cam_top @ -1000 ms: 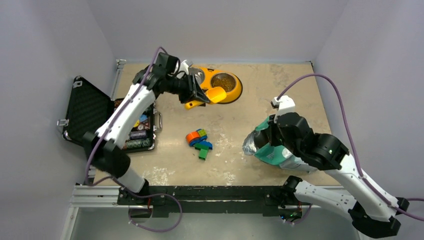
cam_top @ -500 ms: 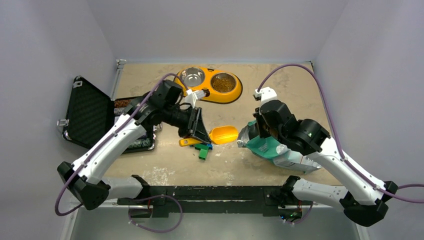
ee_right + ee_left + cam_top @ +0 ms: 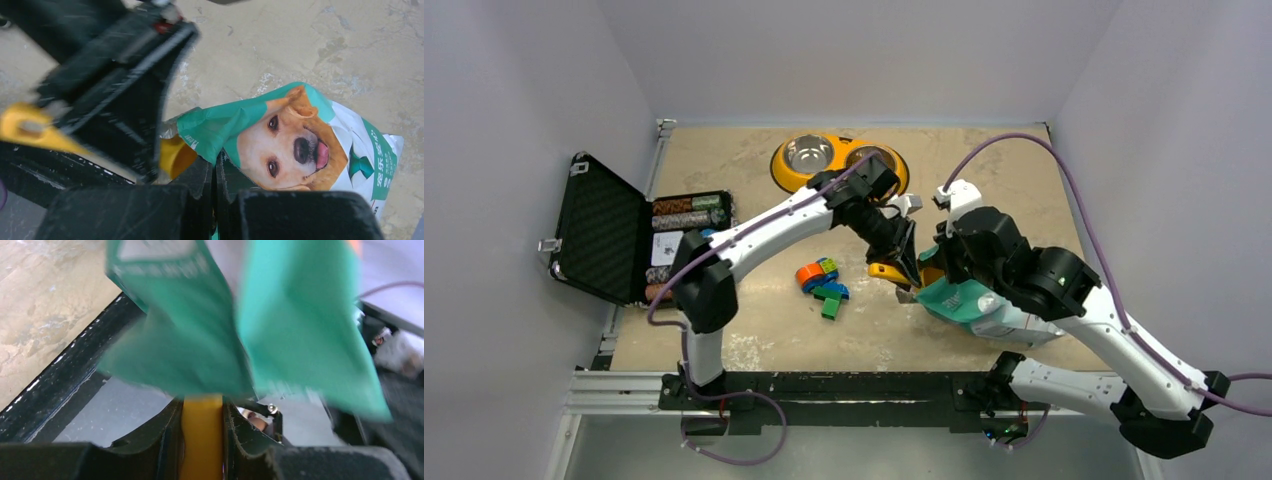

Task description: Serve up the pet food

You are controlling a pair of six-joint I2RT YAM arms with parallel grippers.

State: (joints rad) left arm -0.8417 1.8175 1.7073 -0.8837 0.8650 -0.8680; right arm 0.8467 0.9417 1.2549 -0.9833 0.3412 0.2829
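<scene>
Left claw (image 3: 201, 412) is clamped on the handle of the yellow scoop (image 3: 175, 155), and the scoop head sits right at the mouth of the bag (image 3: 320, 150). Right claw (image 3: 215, 175) is pinched together on the bag's upper lip. The bag is tilted up, mouth held above the tabletop (image 3: 984, 170) and facing the left arm, its long axis roughly in line with the scoop. Pet food is probably inside the bag, hidden. The orange feeder (image 3: 789, 175) sits well apart, at the far edge.

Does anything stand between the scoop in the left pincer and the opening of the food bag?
Nothing visible does. The left pincer holds the yellow scoop right at the mouth of the bag, whose edge the right pincer pinches. The toy blocks lie aside.
</scene>
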